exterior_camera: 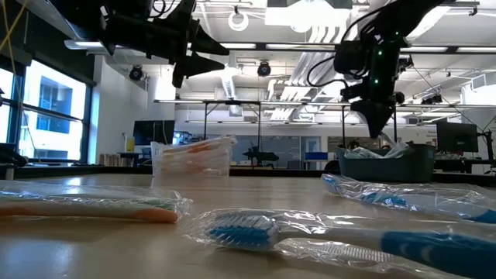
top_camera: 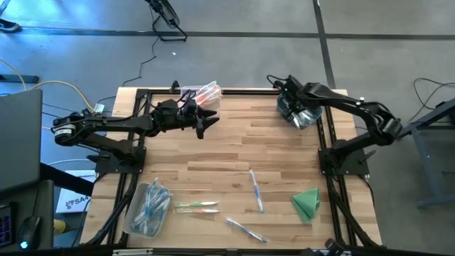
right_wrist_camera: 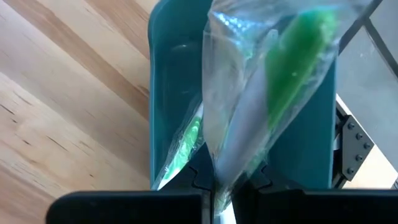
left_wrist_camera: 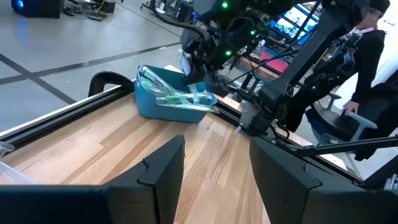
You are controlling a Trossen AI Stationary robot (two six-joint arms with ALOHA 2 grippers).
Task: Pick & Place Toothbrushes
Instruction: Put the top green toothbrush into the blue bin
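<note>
Butcher-block planks cover the table (top_camera: pixel 234 142), with sorting bins at its far corners and loose stock nearer the front. The right gripper (top_camera: pixel 293 107) hangs over the teal bin (left_wrist_camera: pixel 163 104) at the far right corner, its jaws pinched tight on a wrapped green toothbrush (right_wrist_camera: pixel 273 93); it holds the brush above the bin so that it will drop among the green ones already inside. The left gripper (top_camera: pixel 206 122) waits beside the clear bin (top_camera: pixel 202 92) of orange-handled brushes at the far left, jaws spread and empty, probably free for its next pick. More wrapped toothbrushes (top_camera: pixel 256 190) lie loose near the front edge, others heaped in a clear tray (top_camera: pixel 148 208) there, and a folded green cloth (top_camera: pixel 307 202) sits apart from them.
</note>
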